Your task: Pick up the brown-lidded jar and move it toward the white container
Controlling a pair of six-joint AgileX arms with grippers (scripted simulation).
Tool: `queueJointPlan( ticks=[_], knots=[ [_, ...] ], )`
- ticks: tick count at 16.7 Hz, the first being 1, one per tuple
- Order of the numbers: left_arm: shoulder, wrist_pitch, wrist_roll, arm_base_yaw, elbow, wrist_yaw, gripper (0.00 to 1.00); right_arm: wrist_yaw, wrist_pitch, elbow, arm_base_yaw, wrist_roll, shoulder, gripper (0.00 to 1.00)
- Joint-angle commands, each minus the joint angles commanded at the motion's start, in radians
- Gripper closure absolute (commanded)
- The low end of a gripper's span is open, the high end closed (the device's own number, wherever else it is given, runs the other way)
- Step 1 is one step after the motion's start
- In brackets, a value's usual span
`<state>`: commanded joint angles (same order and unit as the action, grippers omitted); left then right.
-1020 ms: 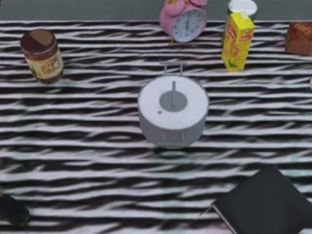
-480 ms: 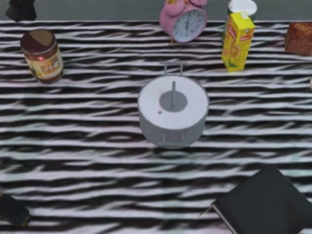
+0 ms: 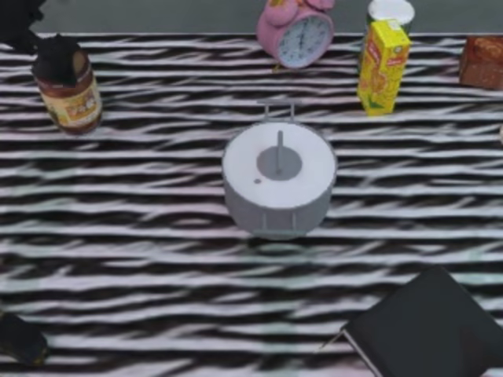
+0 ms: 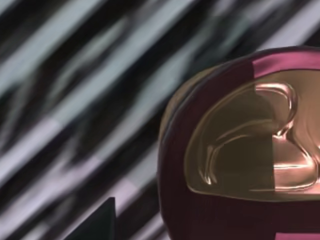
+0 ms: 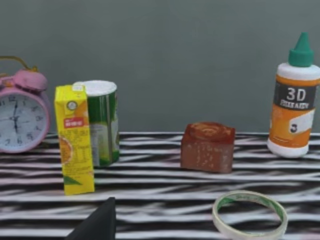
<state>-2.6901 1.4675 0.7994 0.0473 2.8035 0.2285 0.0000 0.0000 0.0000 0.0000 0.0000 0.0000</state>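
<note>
The brown-lidded jar (image 3: 75, 100), with a red band and a yellow-orange label, stands upright at the table's far left. My left gripper (image 3: 53, 52) hangs directly above it as a dark shape that hides most of the lid. In the left wrist view the lid (image 4: 240, 150) fills the right half of the frame from very close, and one dark fingertip (image 4: 101, 225) shows wide to the side, clear of the jar. The gripper is open and holds nothing. The white container (image 3: 279, 184), a squat drum with a grey disc and an upright pin, sits mid-table. My right arm (image 3: 432, 330) is parked at the near right.
Along the far edge stand a pink alarm clock (image 3: 296, 35), a yellow juice carton (image 3: 383, 67), a white-topped green can (image 3: 391, 11) and a brown block (image 3: 481, 61). An orange-labelled bottle (image 5: 294, 107) and a tape ring (image 5: 250, 214) lie farther right. A dark object (image 3: 20, 339) sits near left.
My left gripper came in from the top-left corner and moved over the jar's lid, which was fully visible a second ago. The jar, the container and the right arm have not moved.
</note>
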Motion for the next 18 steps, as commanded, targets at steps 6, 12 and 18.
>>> queueJointPlan(
  ticks=[6,12,18],
  knots=[
    [-0.024,0.012,0.007,0.001,0.025,0.000,0.00,0.000,0.000,0.000,0.000,0.000,0.000,0.00],
    [-0.008,-0.083,-0.004,-0.009,-0.083,-0.002,0.00,0.000,0.000,0.000,0.000,0.000,0.000,0.00],
    [0.010,-0.220,-0.013,-0.019,-0.237,-0.004,0.00,0.000,0.000,0.000,0.000,0.000,0.000,0.00]
  ],
)
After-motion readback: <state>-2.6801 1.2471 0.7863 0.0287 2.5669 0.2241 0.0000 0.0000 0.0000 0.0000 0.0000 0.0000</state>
